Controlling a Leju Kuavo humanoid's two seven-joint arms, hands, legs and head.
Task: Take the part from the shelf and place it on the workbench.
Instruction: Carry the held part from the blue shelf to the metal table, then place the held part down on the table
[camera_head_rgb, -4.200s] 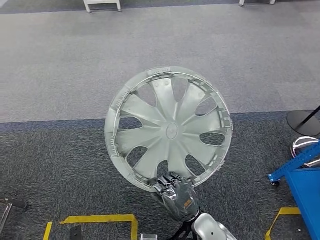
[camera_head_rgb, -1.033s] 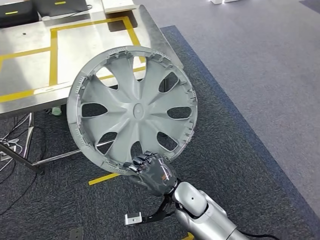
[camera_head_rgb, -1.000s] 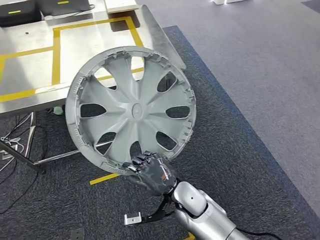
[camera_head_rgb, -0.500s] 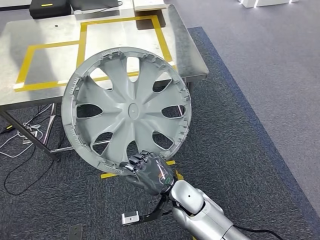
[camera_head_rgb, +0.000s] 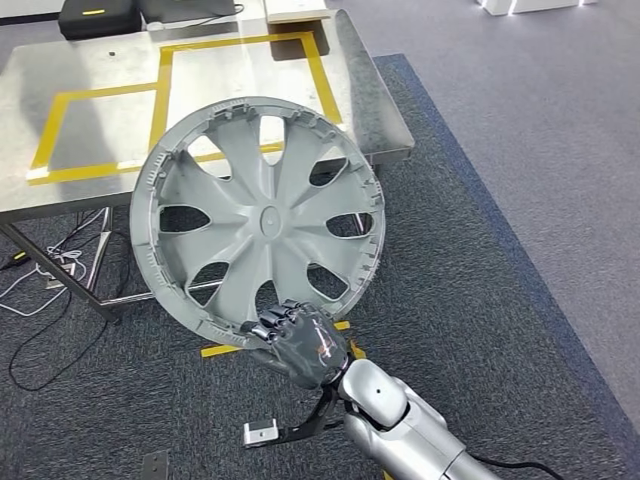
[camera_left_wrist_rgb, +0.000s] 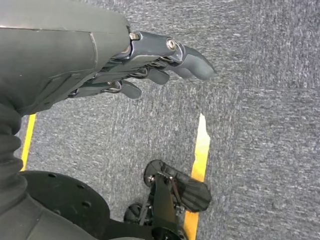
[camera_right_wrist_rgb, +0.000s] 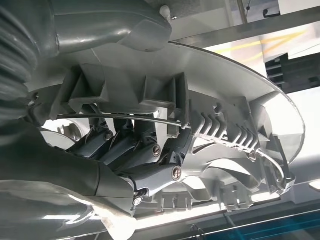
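The steel table (camera_head_rgb: 90, 140) with yellow tape lines stands on grey carpet. In front of it, the grey wheel cover (camera_head_rgb: 256, 220) is held up in the air, tilted, its rim gripped at the lower edge by the right hand (camera_head_rgb: 302, 345). The left hand (camera_left_wrist_rgb: 124, 60) hangs over the floor, fingers loosely extended, holding nothing.

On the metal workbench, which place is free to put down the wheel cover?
The workbench is bare inside the yellow tape rectangle and left of it. The far edge is crowded by a black case and a flat board. The right hand holds the wheel cover.
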